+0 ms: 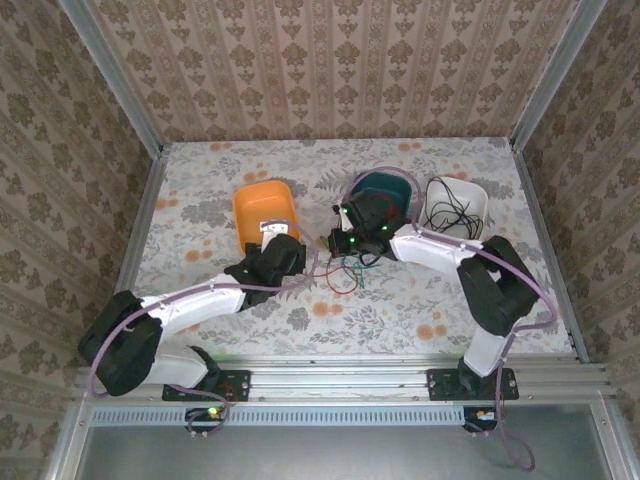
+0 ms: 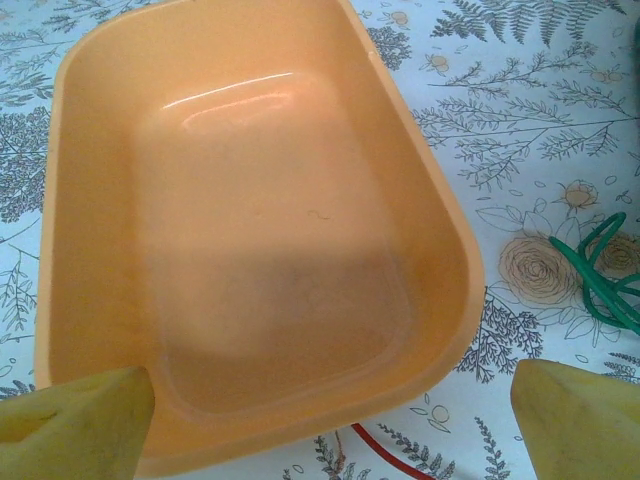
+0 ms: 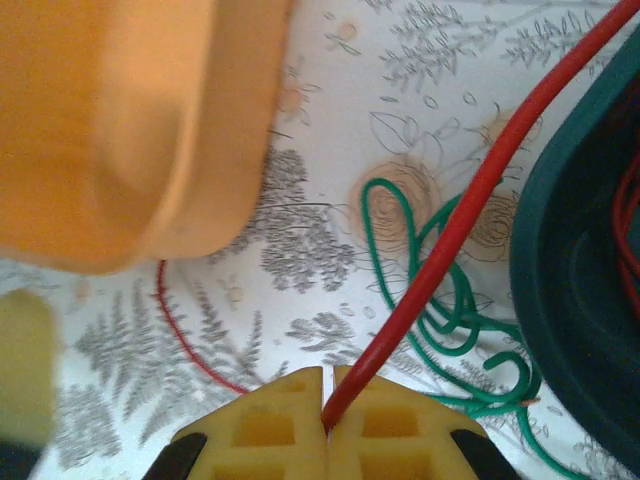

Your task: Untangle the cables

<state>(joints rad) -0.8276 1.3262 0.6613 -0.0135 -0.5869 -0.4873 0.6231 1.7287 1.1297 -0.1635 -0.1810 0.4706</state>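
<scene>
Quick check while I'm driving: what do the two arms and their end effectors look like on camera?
Both the left arm and right arm have white links with black joints, and a thin purple cable loops along each. Small green lights glow on the right wrist. The left end effector has plain yellow fingers; the right end effector has yellow ones with a moulded grid.

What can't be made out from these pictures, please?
- Right wrist: the red cable runs off the top right edge; the shut right tool hides the part it pinches.
- Left wrist: the green cable is cut by the right edge.
- Top external: the teal tray is partly covered by the right arm; the cables beside it are too small to trace.
- Right wrist: the orange tray is blurred.
</scene>
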